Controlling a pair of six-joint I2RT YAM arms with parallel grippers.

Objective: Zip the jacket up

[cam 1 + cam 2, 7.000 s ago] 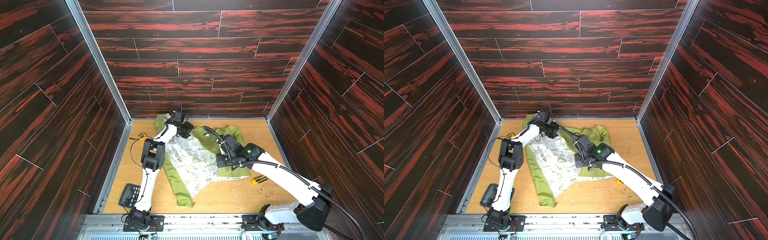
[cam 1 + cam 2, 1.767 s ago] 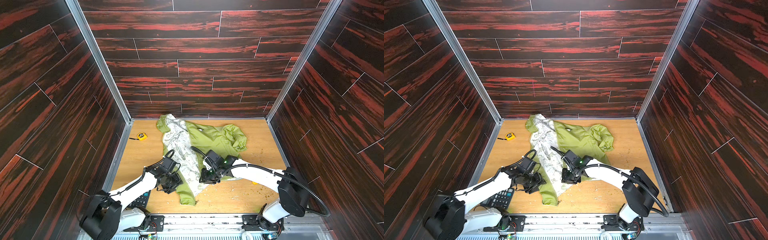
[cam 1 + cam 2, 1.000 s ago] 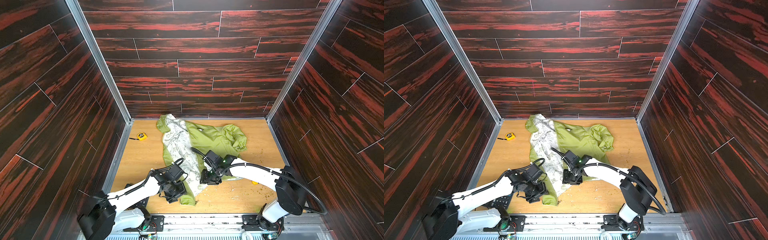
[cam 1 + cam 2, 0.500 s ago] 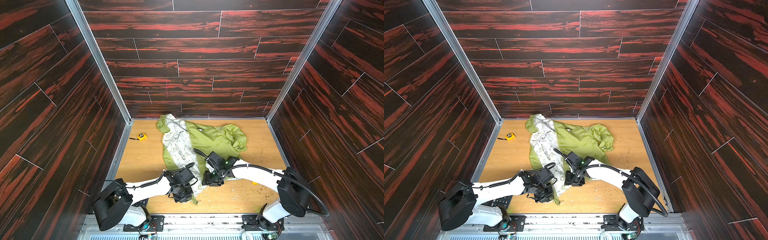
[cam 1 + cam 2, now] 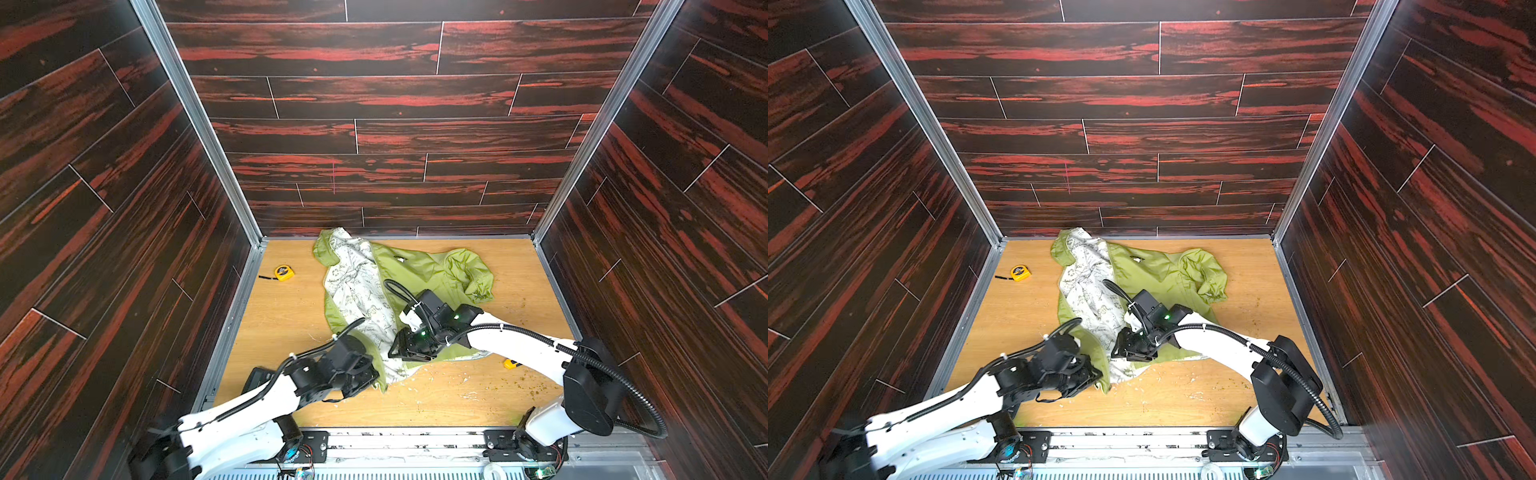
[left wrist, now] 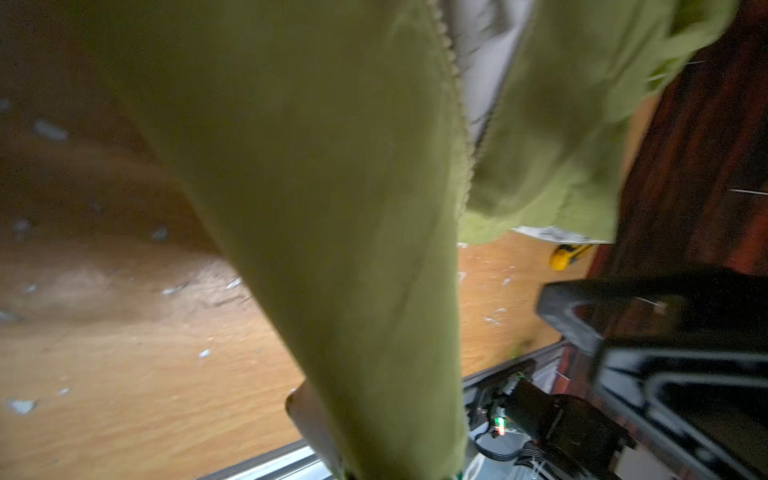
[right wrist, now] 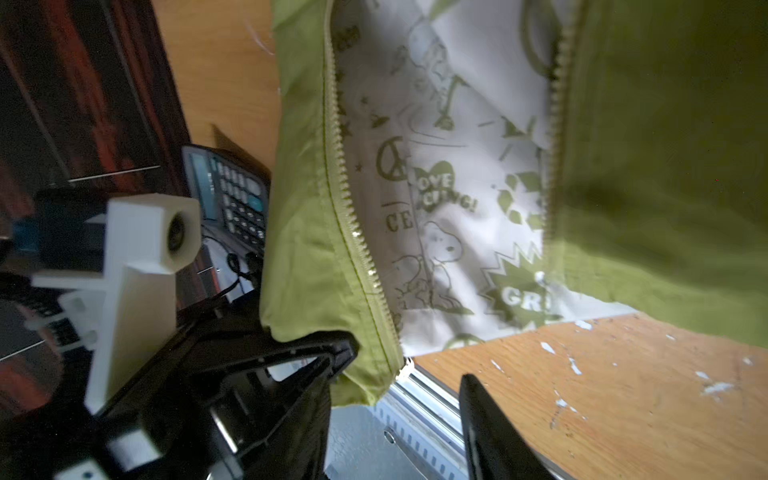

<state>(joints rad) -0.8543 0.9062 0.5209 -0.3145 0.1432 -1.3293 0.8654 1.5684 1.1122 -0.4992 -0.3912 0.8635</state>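
Note:
The lime-green jacket (image 5: pixel 419 266) (image 5: pixel 1154 270) lies unzipped on the wooden floor, its white printed lining (image 7: pixel 449 187) showing between two separate rows of zipper teeth (image 7: pixel 345 199). My left gripper (image 5: pixel 372 376) (image 5: pixel 1096 374) is shut on the near bottom corner of the jacket's left front panel. In the left wrist view the green cloth (image 6: pixel 353 208) runs down into that gripper (image 6: pixel 365 457). My right gripper (image 5: pixel 399 353) (image 5: pixel 1121 351) hovers open just over the lower lining, a little right of the left one, holding nothing (image 7: pixel 399 432).
A yellow tape measure (image 5: pixel 284 272) lies at the far left of the floor. A black calculator (image 7: pixel 232 187) sits under my left arm. A yellow utility knife (image 5: pixel 510 364) lies beside my right forearm. Dark panel walls enclose three sides, with a metal rail along the front.
My left gripper has come forward from the jacket's far end to the jacket's bottom corner and shut on it. The right gripper has stayed over the lower lining, and has opened.

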